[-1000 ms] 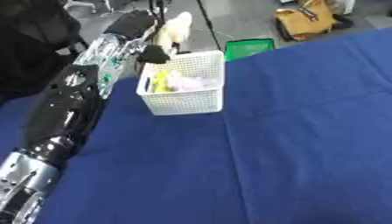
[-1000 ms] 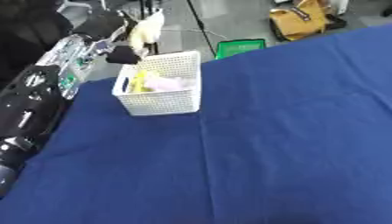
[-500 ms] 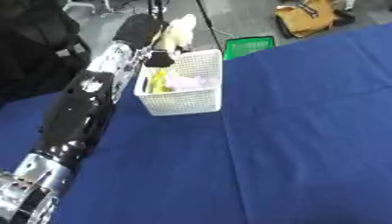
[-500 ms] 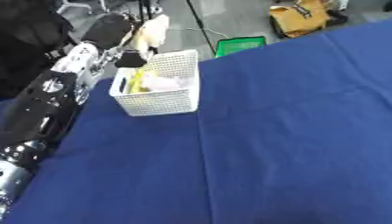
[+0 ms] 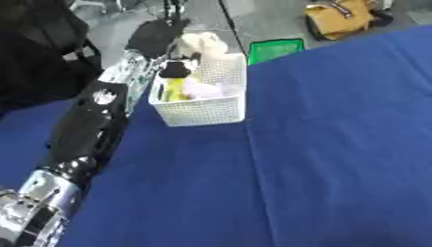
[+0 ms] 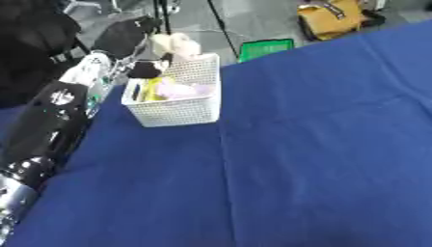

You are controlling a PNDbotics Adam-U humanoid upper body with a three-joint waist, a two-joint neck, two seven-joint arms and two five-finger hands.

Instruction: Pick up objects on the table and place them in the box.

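In the upper left of the frame I see my left robot hand point(image 5: 160, 36) above the white basket point(image 5: 202, 108), its fingers open beside a cream plush toy point(image 5: 205, 44) at the basket's far rim. Yellow and pale pink items point(image 5: 190, 89) lie inside the basket, which stands on the blue worktop point(image 5: 320, 154). My right robot hand shows nowhere.

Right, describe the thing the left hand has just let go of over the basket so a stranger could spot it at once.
On the blue table, find the white mesh basket near its far left edge. Above the basket's far rim, the robot's black left hand has just let go of a pale cream, soft-looking lumpy object. It is the only item above the rim; the yellow item and the pale pink item lie inside.
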